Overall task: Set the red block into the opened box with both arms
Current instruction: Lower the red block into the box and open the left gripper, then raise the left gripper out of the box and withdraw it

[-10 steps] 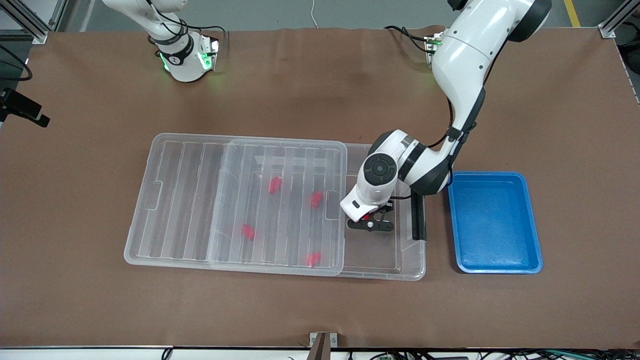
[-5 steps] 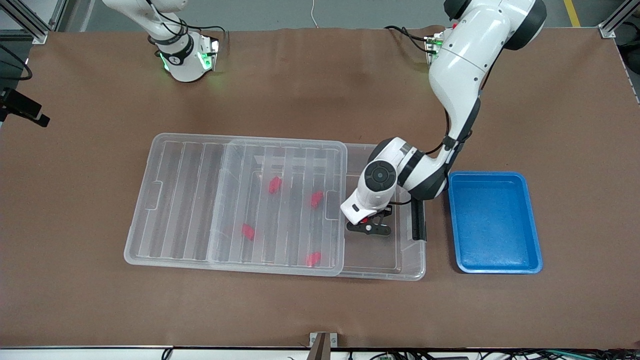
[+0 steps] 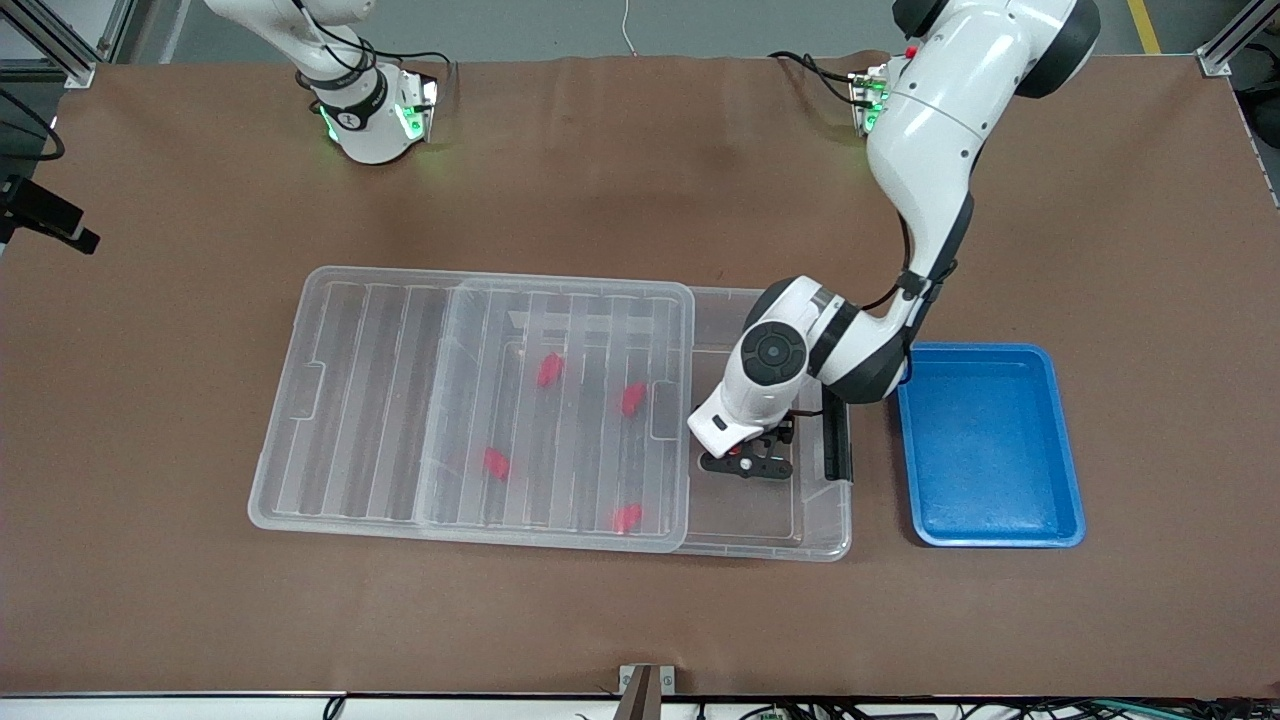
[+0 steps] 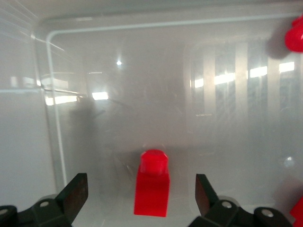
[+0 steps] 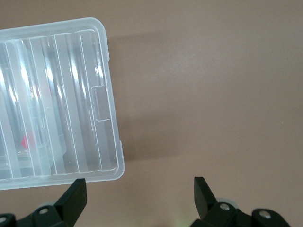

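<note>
Red block [image 4: 152, 183] between open left end effector [image 4: 141, 194] fingers

Lid [image 3: 480, 400] covers most of box [image 3: 820, 520]; uncovered end open.

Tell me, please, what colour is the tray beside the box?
Blue tray; the front view shows it best.

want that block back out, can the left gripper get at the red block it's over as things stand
Probably yes. The left gripper hangs open inside the uncovered end of the box, and the red block lies on the floor between its fingers with nothing over it; the lid covers only the rest.
</note>
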You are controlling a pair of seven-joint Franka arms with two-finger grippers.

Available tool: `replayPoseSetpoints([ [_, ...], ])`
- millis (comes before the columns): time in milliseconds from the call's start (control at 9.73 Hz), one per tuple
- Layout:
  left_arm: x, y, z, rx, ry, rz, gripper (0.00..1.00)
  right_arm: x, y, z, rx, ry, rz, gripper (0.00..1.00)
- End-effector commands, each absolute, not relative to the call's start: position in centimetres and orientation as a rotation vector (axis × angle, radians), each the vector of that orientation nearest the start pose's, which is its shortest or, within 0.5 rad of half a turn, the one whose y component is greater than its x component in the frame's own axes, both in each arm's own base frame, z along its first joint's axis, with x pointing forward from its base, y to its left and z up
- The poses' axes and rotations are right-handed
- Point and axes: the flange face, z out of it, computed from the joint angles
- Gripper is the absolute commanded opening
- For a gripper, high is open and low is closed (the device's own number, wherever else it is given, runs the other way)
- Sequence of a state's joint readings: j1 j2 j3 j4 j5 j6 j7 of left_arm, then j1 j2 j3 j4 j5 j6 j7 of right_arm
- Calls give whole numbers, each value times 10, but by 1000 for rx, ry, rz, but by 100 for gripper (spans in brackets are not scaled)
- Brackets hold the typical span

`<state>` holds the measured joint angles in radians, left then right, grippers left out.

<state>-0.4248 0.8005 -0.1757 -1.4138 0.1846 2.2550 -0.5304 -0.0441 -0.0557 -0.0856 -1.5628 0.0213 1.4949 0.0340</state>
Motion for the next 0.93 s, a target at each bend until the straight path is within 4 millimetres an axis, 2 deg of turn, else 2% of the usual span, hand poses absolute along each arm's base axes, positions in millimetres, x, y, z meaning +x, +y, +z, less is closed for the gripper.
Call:
replayPoseSetpoints([
  [0,620,-385,250,-3124,193,-75,100,519,-67,654,-3089,240,2,100],
  [103,625,-378,274,-3129,167,-90,100,519,-67,654,-3089,243,2,100],
  [308,627,-372,336,-3157,131,-160,100,519,-67,654,-3087,242,4,100],
  [411,630,-355,369,-3148,98,-178,100,519,-67,654,-3089,243,4,100],
  [617,640,-296,436,-3108,-9,-194,100,519,-67,654,-3089,243,4,100],
  [822,631,-250,511,-3083,-112,-239,100,519,-67,654,-3089,243,6,100],
])
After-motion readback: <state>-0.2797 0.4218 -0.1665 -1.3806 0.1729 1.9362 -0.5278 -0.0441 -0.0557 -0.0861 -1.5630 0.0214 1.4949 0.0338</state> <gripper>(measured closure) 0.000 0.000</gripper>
